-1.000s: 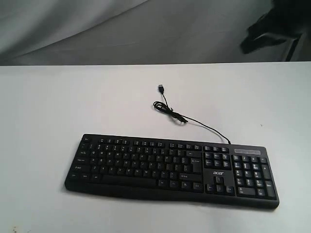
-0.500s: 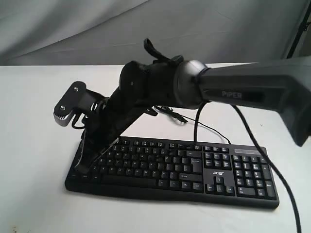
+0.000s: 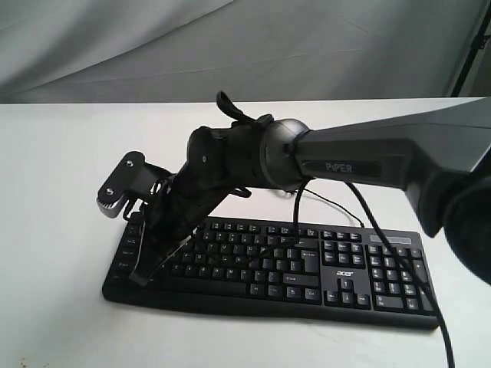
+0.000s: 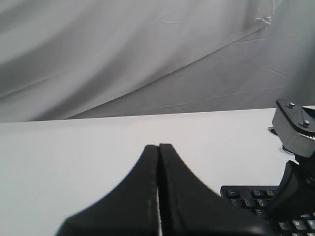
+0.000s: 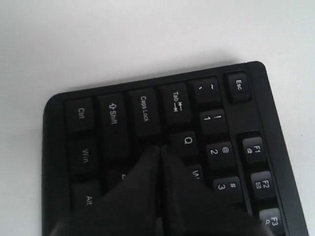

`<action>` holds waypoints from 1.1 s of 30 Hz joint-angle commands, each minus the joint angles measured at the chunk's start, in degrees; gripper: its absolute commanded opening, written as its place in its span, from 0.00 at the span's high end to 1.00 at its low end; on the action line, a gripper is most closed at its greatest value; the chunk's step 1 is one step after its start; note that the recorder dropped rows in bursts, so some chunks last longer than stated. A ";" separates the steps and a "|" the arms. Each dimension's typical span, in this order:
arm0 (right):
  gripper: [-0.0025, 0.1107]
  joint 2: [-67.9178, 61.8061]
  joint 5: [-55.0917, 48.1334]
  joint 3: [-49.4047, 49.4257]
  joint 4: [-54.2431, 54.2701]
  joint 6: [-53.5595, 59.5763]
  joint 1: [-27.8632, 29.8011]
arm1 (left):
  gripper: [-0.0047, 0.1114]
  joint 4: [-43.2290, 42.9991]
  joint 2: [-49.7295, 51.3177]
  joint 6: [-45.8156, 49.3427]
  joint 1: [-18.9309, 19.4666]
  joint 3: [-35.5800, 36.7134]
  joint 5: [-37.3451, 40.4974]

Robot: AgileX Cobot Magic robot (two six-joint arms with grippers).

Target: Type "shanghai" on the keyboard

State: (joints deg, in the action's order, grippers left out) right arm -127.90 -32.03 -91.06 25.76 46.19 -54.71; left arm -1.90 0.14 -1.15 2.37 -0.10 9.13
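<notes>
Fingers (image 5: 135, 184) of the right gripper (image 5: 160, 147) are pressed together, tips just beside Caps Lock at the left end of the keyboard (image 3: 307, 268), which lies flat on the white table (image 3: 61, 169). The left gripper (image 4: 158, 146), likewise pinched closed, hovers off that end.

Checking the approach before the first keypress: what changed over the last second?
The right arm, a blur at the top right a second ago, came in and reached across to the left end of the keyboard. In the last half second it dropped lower. The right end effector, shut, now points down at the keys by Caps Lock and Q; contact cannot be told. Nothing was grasped or released. The keyboard has not moved.
</notes>
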 commanded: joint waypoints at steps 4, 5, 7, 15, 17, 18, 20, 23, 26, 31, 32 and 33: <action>0.98 -0.52 1.43 -0.33 -3.11 -2.28 -0.16 | 0.96 0.00 -0.14 -0.15 -0.37 0.10 -0.34; 0.98 -0.52 1.68 -0.33 -3.11 -2.28 -0.16 | 0.96 0.00 -0.14 -0.15 -0.37 0.10 -0.34; 0.98 -0.52 1.80 -0.33 -3.11 -2.15 -0.16 | 0.96 0.00 -0.14 -0.15 -0.37 0.10 -0.34; 0.98 -0.52 1.02 -0.33 -3.11 -2.17 -0.16 | 0.96 0.00 -0.14 -0.15 -0.37 0.10 -0.34; 0.98 -0.52 0.55 -0.33 -3.11 -2.17 -0.16 | 0.96 0.00 -0.14 -0.15 -0.37 0.10 -0.34; 0.98 -0.66 0.40 -0.33 -3.11 -2.17 -0.16 | 0.96 0.00 -0.14 -0.15 -0.37 0.10 -0.34; 0.98 -1.13 0.39 -0.33 -2.98 -2.17 -0.16 | 0.96 0.00 -0.14 -0.15 -0.37 0.10 -0.34; 0.98 -2.36 0.26 -0.33 -2.75 -2.17 -0.16 | 0.96 0.00 -0.14 -0.15 -0.37 0.10 -0.34; 0.98 -1.85 -0.76 -0.33 -2.75 -2.17 -0.16 | 0.96 0.00 -0.14 -0.15 -0.37 0.10 -0.34; 0.98 2.59 -3.23 -0.33 -7.19 -5.50 -0.04 | 0.96 0.00 -0.14 -0.15 -0.37 0.10 -0.34; 0.98 3.78 -3.79 -0.33 -8.43 -6.44 -0.04 | 0.96 0.00 -0.14 -0.15 -0.37 0.10 -0.34; 0.98 4.90 -4.59 -0.33 -9.56 -7.38 -0.04 | 0.96 0.00 -0.14 -0.15 -0.37 0.10 -0.34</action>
State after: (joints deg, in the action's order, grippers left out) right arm -126.54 -34.85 -91.47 19.61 41.37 -54.71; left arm -1.90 0.14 -1.15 2.37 -0.10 9.13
